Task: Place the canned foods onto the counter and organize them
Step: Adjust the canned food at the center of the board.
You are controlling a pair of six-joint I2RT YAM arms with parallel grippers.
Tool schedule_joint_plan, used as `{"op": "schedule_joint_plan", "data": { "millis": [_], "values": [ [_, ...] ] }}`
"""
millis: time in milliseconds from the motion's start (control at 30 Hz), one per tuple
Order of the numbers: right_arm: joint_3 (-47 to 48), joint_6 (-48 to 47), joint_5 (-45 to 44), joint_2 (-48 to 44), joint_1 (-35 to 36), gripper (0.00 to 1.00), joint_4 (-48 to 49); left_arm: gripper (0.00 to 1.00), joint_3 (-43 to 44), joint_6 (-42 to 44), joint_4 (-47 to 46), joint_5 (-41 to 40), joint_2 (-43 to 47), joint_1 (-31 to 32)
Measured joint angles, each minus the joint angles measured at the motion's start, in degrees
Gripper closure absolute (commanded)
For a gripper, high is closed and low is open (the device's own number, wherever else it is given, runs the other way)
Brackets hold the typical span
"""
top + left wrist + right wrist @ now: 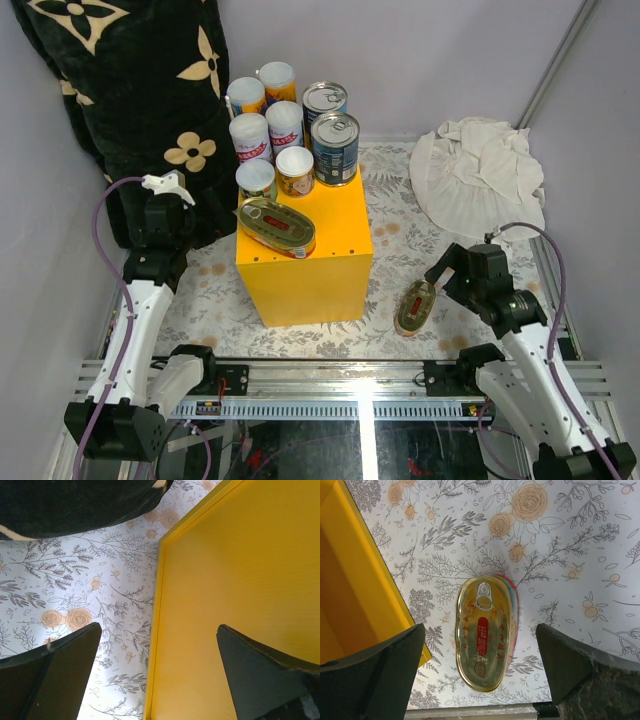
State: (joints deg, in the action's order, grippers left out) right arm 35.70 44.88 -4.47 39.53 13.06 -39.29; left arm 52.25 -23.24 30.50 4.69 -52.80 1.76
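Counter [305, 262]: bright yellow flat-sided box, mid-table. Slim white-lidded cans [268, 135] and two wider silver-topped blue cans [334, 147] cluster at its far edge. A flat oval gold tin [277, 226] sits at its near-left corner. Second oval tin [485, 630], glossy, pull-tab up, lies on the floral table cover [395, 235] just right of the box. Right gripper [441, 280] is spread wide, one finger on each side of the tin, clear of it. Left gripper [159, 625] is wide too, empty, at the box's left side. Black plush pillow [130, 90] at the far-left corner, crumpled white cloth [480, 170] far-right.
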Motion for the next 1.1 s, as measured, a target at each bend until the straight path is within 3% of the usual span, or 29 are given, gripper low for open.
{"op": "schedule_joint_plan", "data": {
  "millis": [133, 400, 733, 800, 867, 933, 967, 1100],
  "values": [
    [-2.64, 2.19, -1.11, -2.32, 2.29, 0.01, -0.48, 0.0, 0.0, 0.0, 0.0, 0.0, -0.02, 0.0],
    [-3.91, 12.2, -10.43, 10.19, 26.73, 0.01, -0.33, 0.0, 0.0, 0.0, 0.02, -0.02, -0.7, 0.0],
    [-5.49, 17.4, -14.62, 17.55, 31.63, 0.0, 4.59, 0.0, -0.02, 0.0, 0.04, -0.02, -1.46, 0.0],
    [-5.99, 17.38, -15.08, 19.06, 31.65, 0.04, 6.08, 0.0, -0.02, 0.0, 0.04, -0.02, -1.51, 0.0],
    [-6.12, 16.63, -15.63, 20.76, 31.65, 0.15, 7.43, 0.0, -0.02, 0.0, 0.02, -0.02, -1.53, 0.0],
    [-6.12, 14.93, -15.96, 22.47, 31.63, 0.4, 8.96, 0.0, -0.02, 0.0, 0.04, -0.02, -1.6, 0.0],
    [-6.1, 13.57, -16.17, 23.67, 31.63, 0.47, 10.21, 0.0, -0.02, 0.0, 0.02, -0.02, -1.62, 0.0],
    [-4.98, 5.18, -14.91, 26.62, 30.49, 0.5, 15.63, 0.0, -0.02, 0.0, 0.02, -0.02, -1.81, 0.0]
  ]
}}
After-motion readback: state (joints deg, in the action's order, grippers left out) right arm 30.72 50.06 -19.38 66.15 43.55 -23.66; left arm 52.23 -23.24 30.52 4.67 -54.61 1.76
